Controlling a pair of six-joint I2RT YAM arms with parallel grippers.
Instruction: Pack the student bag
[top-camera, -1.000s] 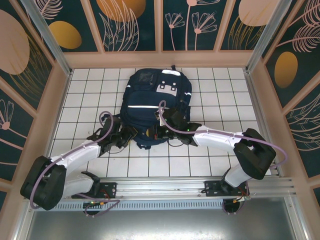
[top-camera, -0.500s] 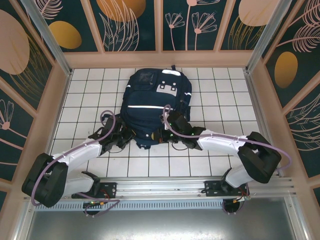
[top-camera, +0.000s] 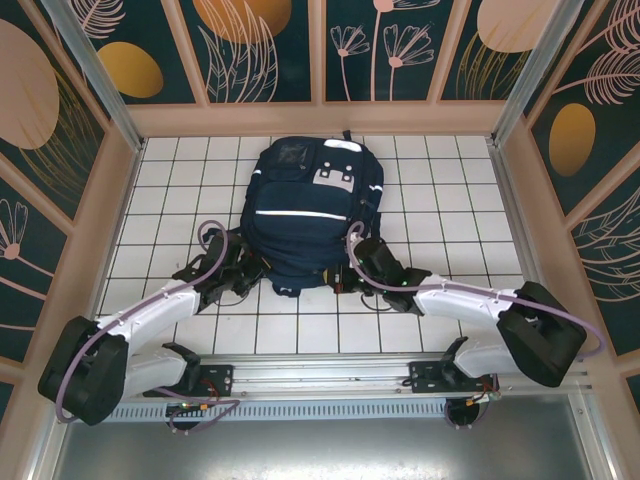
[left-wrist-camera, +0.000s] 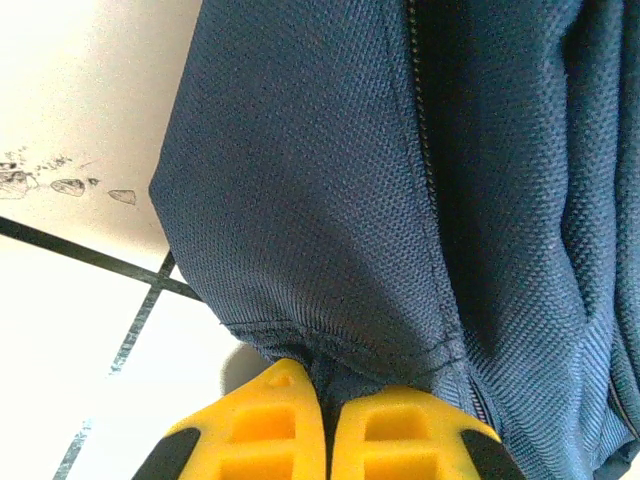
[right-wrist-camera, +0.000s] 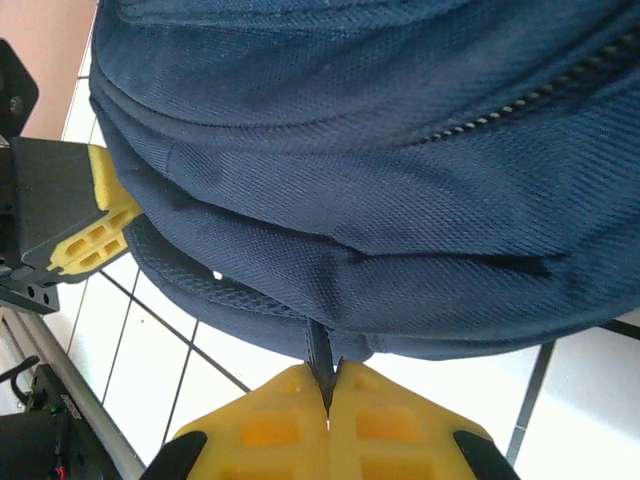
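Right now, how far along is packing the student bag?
Done: nothing I can confirm; the student bag lies flat on the tiles, its zipper partly open. In hand: the left gripper pinches fabric and the right gripper the zipper pull at its near edge. Left: probably opening and filling it; contents are hidden.

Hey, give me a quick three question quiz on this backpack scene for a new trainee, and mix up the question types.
1. True or false: the student bag lies on the white tiled table.
2. What do the right jaws pinch? A) the dark zipper pull at the bag's near edge B) a white reflective stripe C) nothing at all
3. Fill in: in the left wrist view, the left jaws are ____ on the bag's navy hem.
Key: 1 true; 2 A; 3 shut.
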